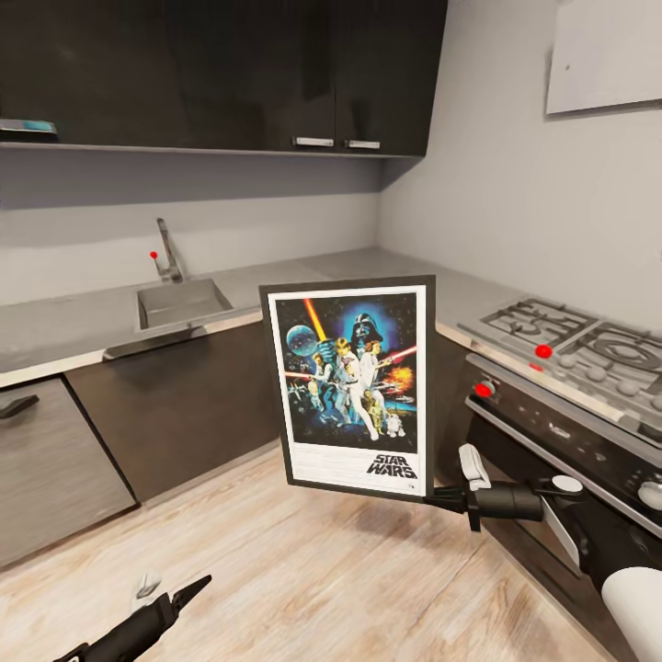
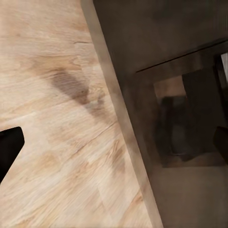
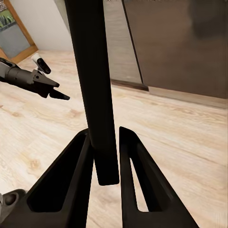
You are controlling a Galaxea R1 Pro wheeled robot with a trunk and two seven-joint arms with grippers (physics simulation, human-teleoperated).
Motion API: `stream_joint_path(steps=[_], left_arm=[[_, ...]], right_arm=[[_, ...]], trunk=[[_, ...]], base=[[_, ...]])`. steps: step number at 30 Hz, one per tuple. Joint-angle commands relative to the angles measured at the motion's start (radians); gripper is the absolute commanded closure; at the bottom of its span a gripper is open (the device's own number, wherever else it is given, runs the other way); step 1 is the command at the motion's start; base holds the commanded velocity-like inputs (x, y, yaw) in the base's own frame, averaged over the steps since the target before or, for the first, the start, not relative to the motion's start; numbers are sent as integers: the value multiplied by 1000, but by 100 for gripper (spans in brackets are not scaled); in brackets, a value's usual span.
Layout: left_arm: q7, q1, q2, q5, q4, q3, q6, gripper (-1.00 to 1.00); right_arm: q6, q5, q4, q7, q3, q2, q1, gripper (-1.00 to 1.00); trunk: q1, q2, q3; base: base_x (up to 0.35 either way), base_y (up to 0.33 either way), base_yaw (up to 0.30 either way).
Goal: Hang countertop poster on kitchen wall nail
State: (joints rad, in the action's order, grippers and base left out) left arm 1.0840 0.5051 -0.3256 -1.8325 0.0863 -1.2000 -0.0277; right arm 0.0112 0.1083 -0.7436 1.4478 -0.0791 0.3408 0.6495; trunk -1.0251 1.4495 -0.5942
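Observation:
The poster (image 1: 354,386) is upright in mid-air in front of the counter corner, black-framed with a white border and Star Wars artwork. My right gripper (image 1: 441,497) is shut on its lower right corner. In the right wrist view the frame's edge (image 3: 95,85) runs between the two fingers (image 3: 71,175). My left gripper (image 1: 175,593) hangs low over the wooden floor, open and holding nothing; it also appears as the left gripper (image 3: 50,78) in the right wrist view. The pale grey countertop (image 1: 74,322) runs behind the poster. A tiny dark speck (image 1: 567,66) marks the pale wall panel at upper right.
A sink (image 1: 179,303) with a tap is set in the counter at left. The gas hob (image 1: 570,340) and oven front (image 1: 552,441) are at right, close to my right arm. Dark upper cabinets (image 1: 276,74) hang above. Wooden floor (image 1: 303,570) lies open below.

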Motion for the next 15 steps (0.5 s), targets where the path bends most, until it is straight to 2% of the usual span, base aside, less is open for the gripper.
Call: stream_joint_path(steps=[1,15], left_arm=[[2,1,-1,-10,1,-8,-3,-100],[2,1,0,-10,1,-2,-2,-100]], right_arm=[[4,8,1,2,-5,1,1,100],[4,8,4,2,-5,2,1,100]], trunk=[[0,1,1],[0,1,24]], base=[[0,0,0],[0,0,0]])
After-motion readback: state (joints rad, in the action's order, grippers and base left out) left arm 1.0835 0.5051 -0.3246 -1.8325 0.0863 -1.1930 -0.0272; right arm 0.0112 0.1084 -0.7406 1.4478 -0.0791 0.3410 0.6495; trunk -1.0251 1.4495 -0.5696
